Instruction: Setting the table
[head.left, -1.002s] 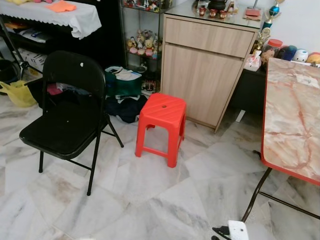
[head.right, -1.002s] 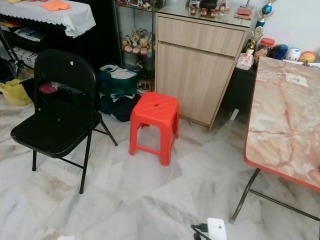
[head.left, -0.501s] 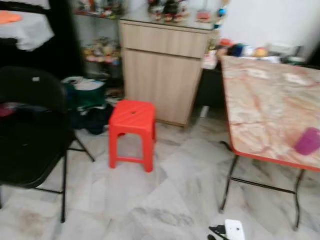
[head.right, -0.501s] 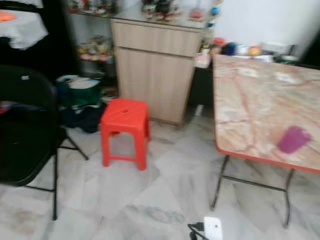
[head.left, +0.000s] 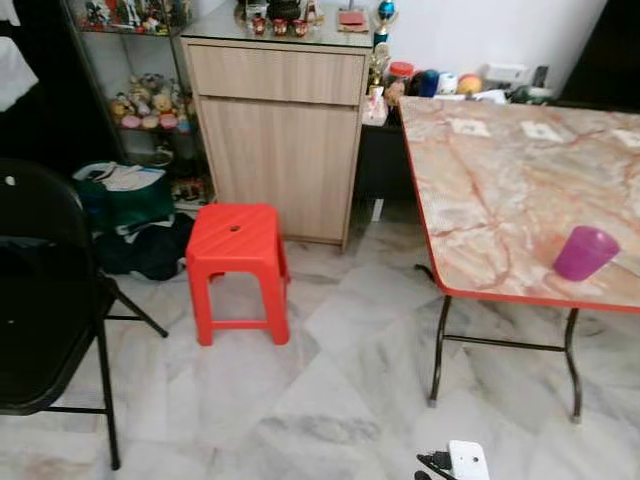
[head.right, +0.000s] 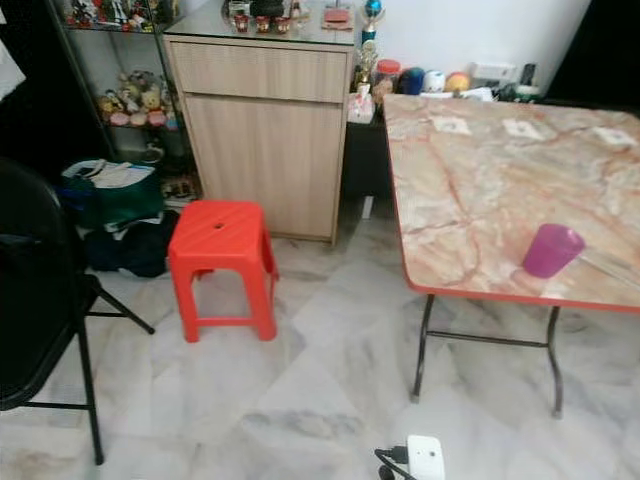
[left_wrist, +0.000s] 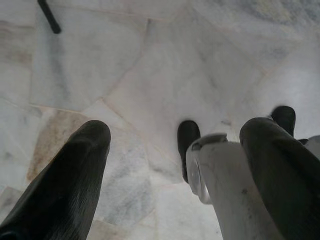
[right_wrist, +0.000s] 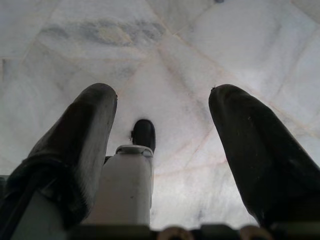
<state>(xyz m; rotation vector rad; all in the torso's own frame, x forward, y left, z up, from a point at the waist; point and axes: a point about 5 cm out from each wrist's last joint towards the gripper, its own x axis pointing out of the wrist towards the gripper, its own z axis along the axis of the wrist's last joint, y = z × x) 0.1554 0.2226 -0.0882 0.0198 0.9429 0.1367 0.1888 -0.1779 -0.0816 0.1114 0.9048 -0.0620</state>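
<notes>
Glossy marble-look table (head.left: 500, 190) (red-edged), plastic stool (head.left: 236, 240), wooden cabinet (head.left: 275, 130).

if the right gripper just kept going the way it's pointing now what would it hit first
Most likely the marble floor. The right gripper hangs open, pointing down at bare tile, with the robot's own white leg and black foot just off that line. Depth is hard to judge.

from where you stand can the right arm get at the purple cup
Probably not yet: the purple cup sits near the table edge, well ahead, while the right gripper hangs low over the floor, jaws open.
</notes>
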